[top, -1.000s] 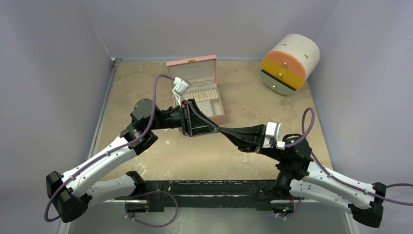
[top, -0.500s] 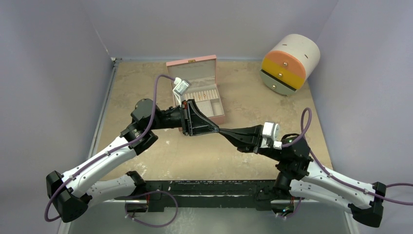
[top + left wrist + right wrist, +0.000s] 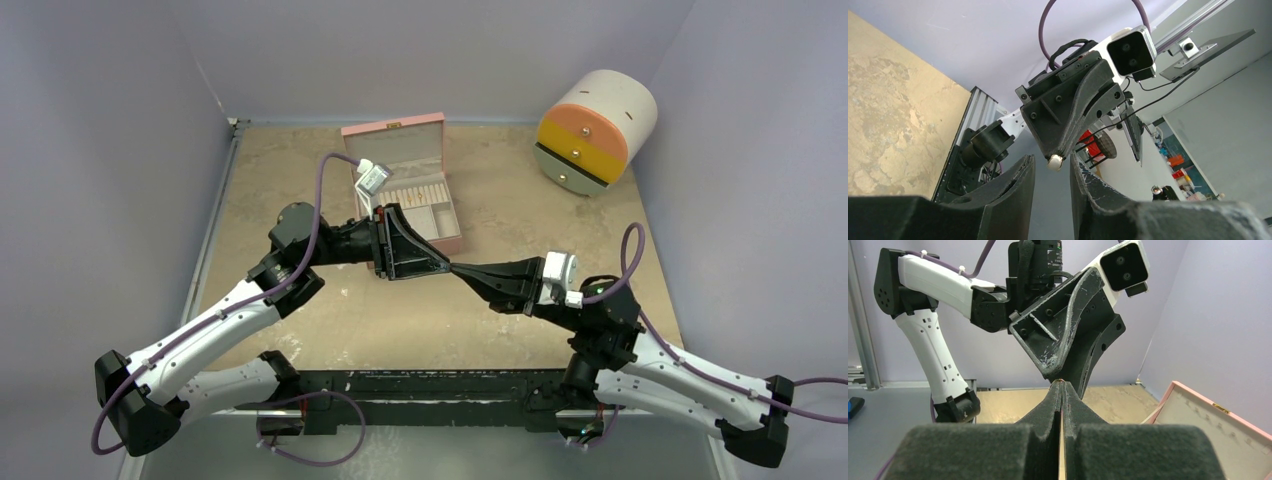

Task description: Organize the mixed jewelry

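Observation:
My right gripper (image 3: 455,267) is shut on a tiny pale, gold-edged stud (image 3: 1054,161) and holds it in the air above the table's middle. Only a gold glint of the stud shows at its closed tips in the right wrist view (image 3: 1060,382). My left gripper (image 3: 446,264) meets it tip to tip and is open. In the left wrist view its fingers (image 3: 1018,185) stand on either side of the stud, apart from it. The other jewelry pieces are too small to make out.
The open pink box (image 3: 393,133) stands just behind the left gripper, its tray part hidden by the arm; its lid shows in the right wrist view (image 3: 1198,415). A round white cabinet with orange and yellow drawers (image 3: 595,128) lies at the back right.
The right wrist stays still. Both grippers stay tip to tip with the stud still held.

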Motion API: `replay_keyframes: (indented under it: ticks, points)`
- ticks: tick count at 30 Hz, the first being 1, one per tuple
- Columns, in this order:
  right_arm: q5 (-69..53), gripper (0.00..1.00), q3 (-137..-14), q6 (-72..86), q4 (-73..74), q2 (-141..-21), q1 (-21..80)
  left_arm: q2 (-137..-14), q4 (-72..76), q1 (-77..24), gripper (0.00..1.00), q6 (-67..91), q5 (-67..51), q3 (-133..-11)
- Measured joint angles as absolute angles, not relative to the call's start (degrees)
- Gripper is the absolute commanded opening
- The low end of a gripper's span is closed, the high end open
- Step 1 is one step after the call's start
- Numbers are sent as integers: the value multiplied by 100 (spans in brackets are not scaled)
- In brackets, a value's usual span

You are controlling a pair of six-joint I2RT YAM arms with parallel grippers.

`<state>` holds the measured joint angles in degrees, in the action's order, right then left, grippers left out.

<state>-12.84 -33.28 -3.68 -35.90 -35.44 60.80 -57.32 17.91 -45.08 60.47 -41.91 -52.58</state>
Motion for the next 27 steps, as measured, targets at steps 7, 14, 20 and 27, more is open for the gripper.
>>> replay_keyframes:
  ticks: [7, 14, 20, 27]
  points:
    - [-1271, 0, -3328, -366, -3590, -3548, 6080, -5732, 1791, -4508, 29, 6047, -4200, -5258]
    - [-1190, 0, -3312, -364, -3597, -3548, 6080, -5732, 1791, -4508, 20, 6045, -4206, -5258]
    - [-1146, 0, -3297, -355, -3627, -3546, 6082, -5732, 1791, -4508, 3, 6049, -4219, -5258]
    - [-1125, 0, -3275, -349, -3636, -3546, 6080, -5732, 1789, -4508, 0, 6047, -4222, -5258]
